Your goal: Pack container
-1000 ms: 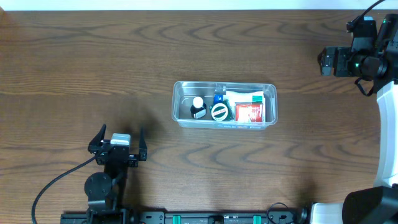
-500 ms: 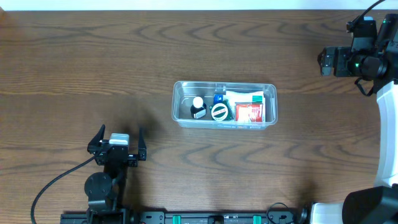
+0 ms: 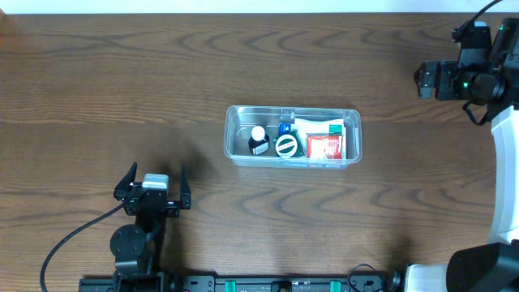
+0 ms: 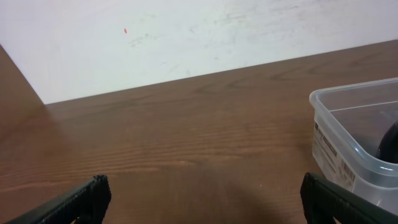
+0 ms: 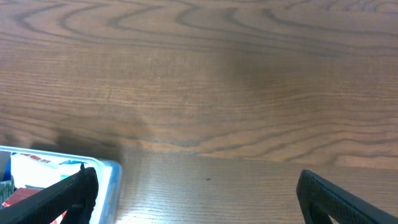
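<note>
Container (image 3: 259, 108), table (image 3: 122, 81) centre: boxes (image 3: 326, 147) and a bottle (image 3: 258, 139) are being carried inside. Left gripper (image 3: 157, 172) and right gripper (image 5: 198, 196) are being held released, empty; judged best parked clear.

Observed left gripper (image 3: 157, 170) close to its base, pointing forward, jaws spread wide, holding nothing. Observed right gripper (image 3: 420, 79) far out to the right, pointing inward, jaws likewise wide, holding nothing.

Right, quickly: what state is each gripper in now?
Left gripper: open, holding nothing.
Right gripper: open, holding nothing.
</note>
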